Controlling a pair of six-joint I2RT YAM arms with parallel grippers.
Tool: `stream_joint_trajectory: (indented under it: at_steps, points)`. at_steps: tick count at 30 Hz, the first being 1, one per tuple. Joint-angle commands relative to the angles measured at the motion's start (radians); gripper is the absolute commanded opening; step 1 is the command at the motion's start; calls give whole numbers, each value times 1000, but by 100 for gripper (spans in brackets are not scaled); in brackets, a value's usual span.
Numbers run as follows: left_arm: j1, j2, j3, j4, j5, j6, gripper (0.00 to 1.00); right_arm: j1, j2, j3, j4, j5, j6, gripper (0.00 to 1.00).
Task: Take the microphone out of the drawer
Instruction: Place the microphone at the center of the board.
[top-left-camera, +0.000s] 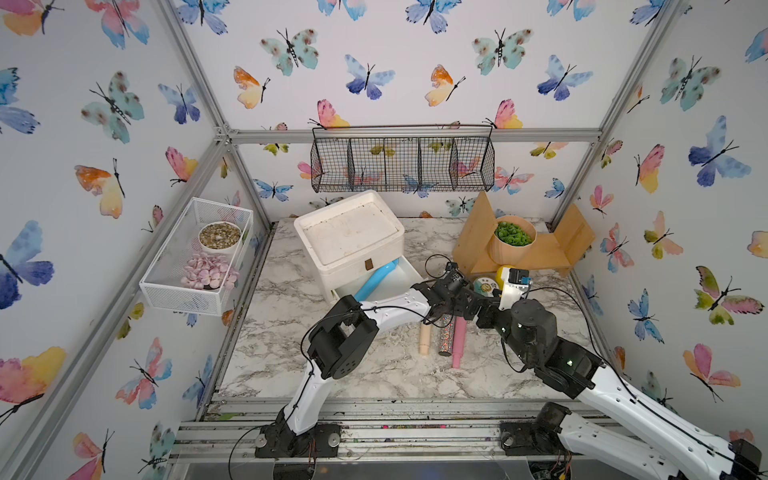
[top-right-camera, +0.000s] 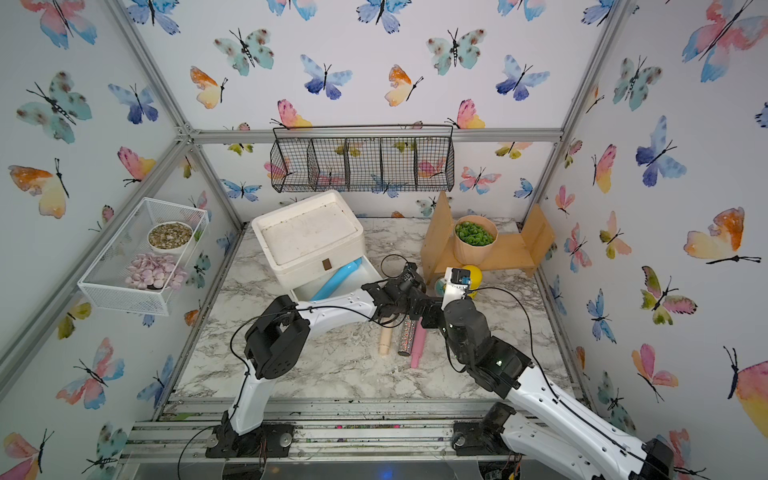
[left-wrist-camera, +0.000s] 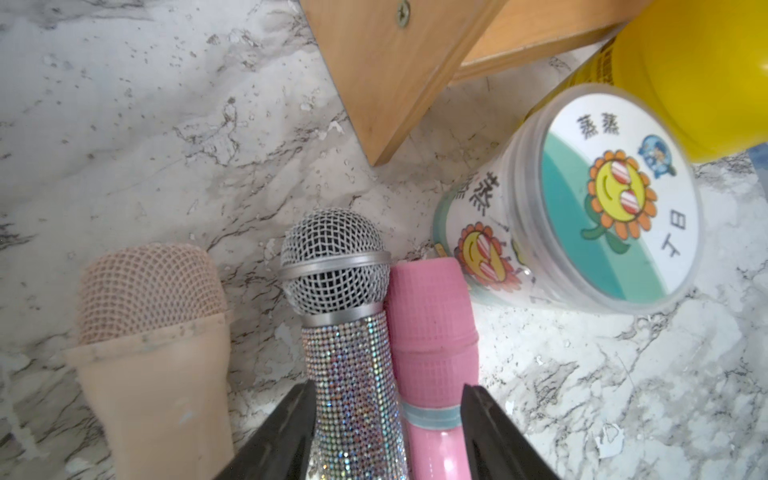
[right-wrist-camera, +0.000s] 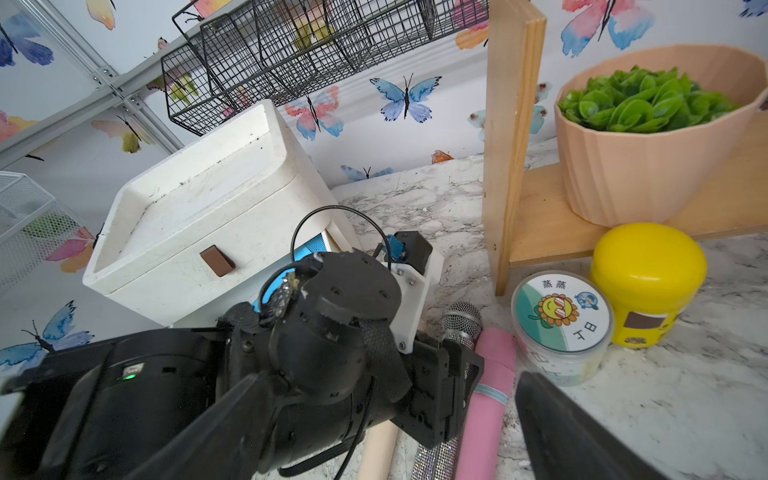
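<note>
The blue microphone (top-left-camera: 376, 277) lies slanted in the drawer (top-left-camera: 401, 279), left of the nearer left gripper (left-wrist-camera: 388, 395), whose jaws stand open around the sparkly microphone (left-wrist-camera: 353, 374) and pink microphone (left-wrist-camera: 432, 332).

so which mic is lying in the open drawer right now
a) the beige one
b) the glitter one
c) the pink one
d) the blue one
d: in a top view the blue microphone lies in the pulled-out drawer, while the beige microphone, glitter microphone and pink microphone lie side by side on the marble table.
</note>
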Motion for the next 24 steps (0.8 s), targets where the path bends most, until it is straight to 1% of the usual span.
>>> stream_joint_trajectory:
  at_steps: [1,5,9,12,18,24]
  points:
    - [0,-60,29,-45,-28,39,61,2,-15,38,17,22,-38,98]
    - [3,-110,57,-76,-63,83,62,3,-21,49,51,7,-62,98]
    - [12,-178,60,-98,-112,170,63,3,-7,49,92,-36,-82,98]
    - [31,-223,54,-121,-137,235,64,3,10,43,131,-69,-87,98]
    - [90,-303,41,-212,-226,296,65,2,58,41,207,-108,-87,98]
    - [114,-377,9,-290,-313,445,65,3,136,59,240,-166,-78,98]
